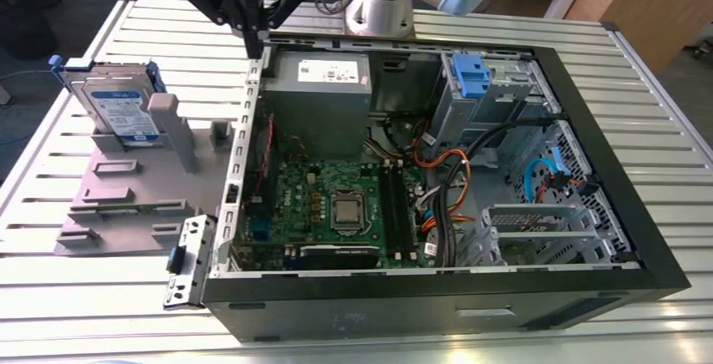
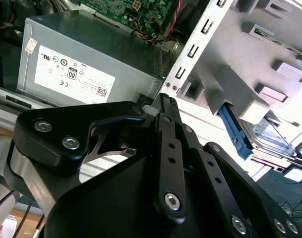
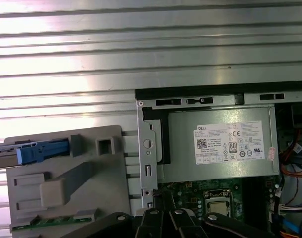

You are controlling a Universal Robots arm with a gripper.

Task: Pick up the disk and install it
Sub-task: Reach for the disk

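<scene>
i see the disk (image 1: pixel 117 107) standing on edge in a grey holder (image 1: pixel 134 193) at the exterior view's left, its blue-and-white label turned to the camera and blue rails along its sides. nothing has hold of it. in the second wrist view the disk (image 2: pixel 272 141) shows as a silver slab with a blue rail, tucked against the same grey holder (image 2: pixel 240 74). in the first wrist view the disk (image 3: pixel 27 152) comes through edge-on, mostly as its blue rail

the holder lies on the slatted metal desk (image 1: pixel 67 297), just beside the open computer case (image 1: pixel 446 301), on the case's side toward the exterior view's left. the gripper (image 1: pixel 257 40) hangs over the far corner of the case nearest the holder, well apart from the disk. its fingers are pressed together with nothing between them, and the second wrist view shows the gripper (image 2: pixel 165 101) with its tips meeting above the perforated case wall

inside the case, close under the gripper, sits the grey power supply (image 1: pixel 323 88) with a white sticker. nearer the camera is the green circuit board (image 1: pixel 334 205), and toward the exterior view's right a blue carrier (image 1: pixel 470 76) sits in the drive cage
</scene>
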